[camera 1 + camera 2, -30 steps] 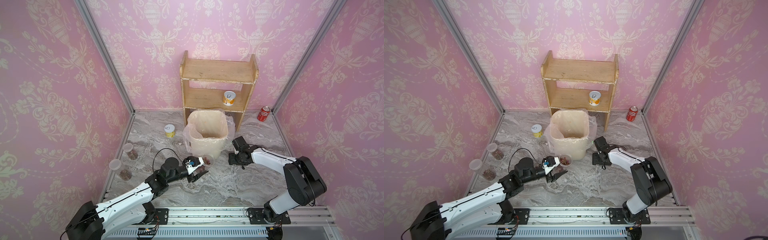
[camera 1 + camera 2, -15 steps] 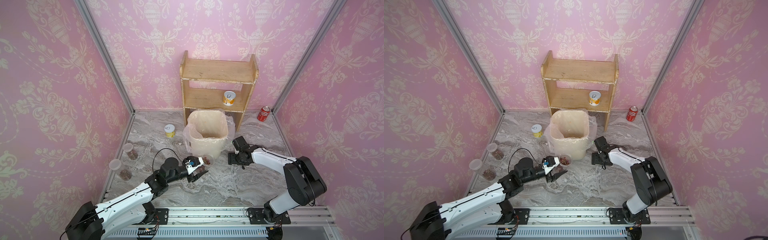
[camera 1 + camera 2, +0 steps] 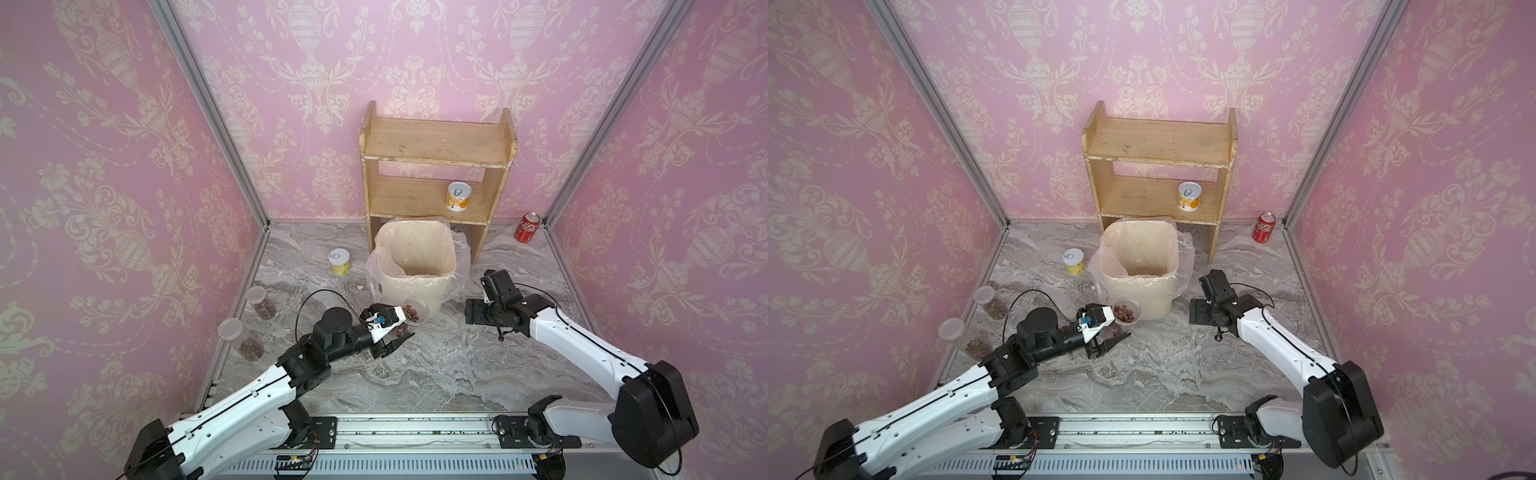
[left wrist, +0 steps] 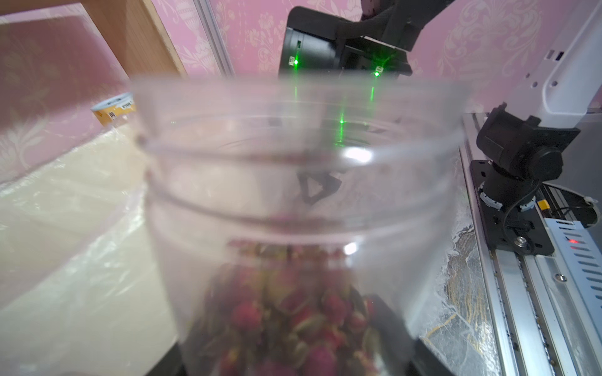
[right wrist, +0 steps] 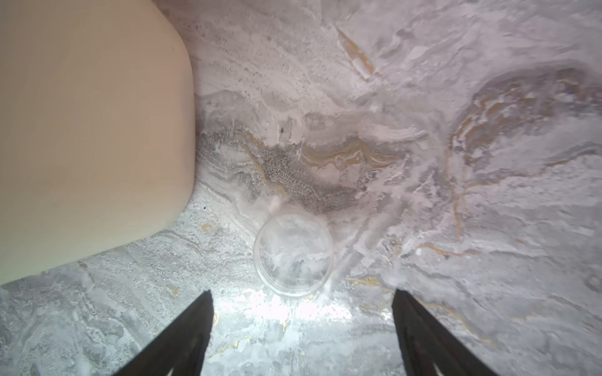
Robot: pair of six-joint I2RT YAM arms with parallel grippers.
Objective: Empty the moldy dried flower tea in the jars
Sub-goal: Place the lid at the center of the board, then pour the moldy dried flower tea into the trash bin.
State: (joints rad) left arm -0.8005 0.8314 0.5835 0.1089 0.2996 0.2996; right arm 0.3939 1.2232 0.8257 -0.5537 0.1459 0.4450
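Observation:
My left gripper [image 3: 401, 326] [image 3: 1117, 328] is shut on a clear lidless jar [image 3: 412, 312] [image 3: 1126, 312], held upright in front of the cream bin [image 3: 409, 291]. In the left wrist view the jar [image 4: 299, 182] fills the frame, with pinkish-red dried flower tea [image 4: 293, 312] heaped at its base between my fingers. My right gripper [image 3: 478, 311] [image 5: 302, 294] hangs open over the marble floor to the right of the bin. A translucent round lid [image 5: 294, 254] lies flat on the floor just beyond its fingertips. Two more lidded jars [image 3: 259, 301] [image 3: 241, 338] holding tea stand by the left wall.
A bag-lined bin [image 3: 1173, 249] stands in front of a wooden shelf [image 3: 436, 145] that carries a yellow tin [image 3: 458, 197]. Another tin [image 3: 340, 262] sits on the floor left of the bin. A red cola can [image 3: 528, 227] stands in the back right corner.
My right gripper's jaws have spread wider apart. The left arm has lifted its jar a little.

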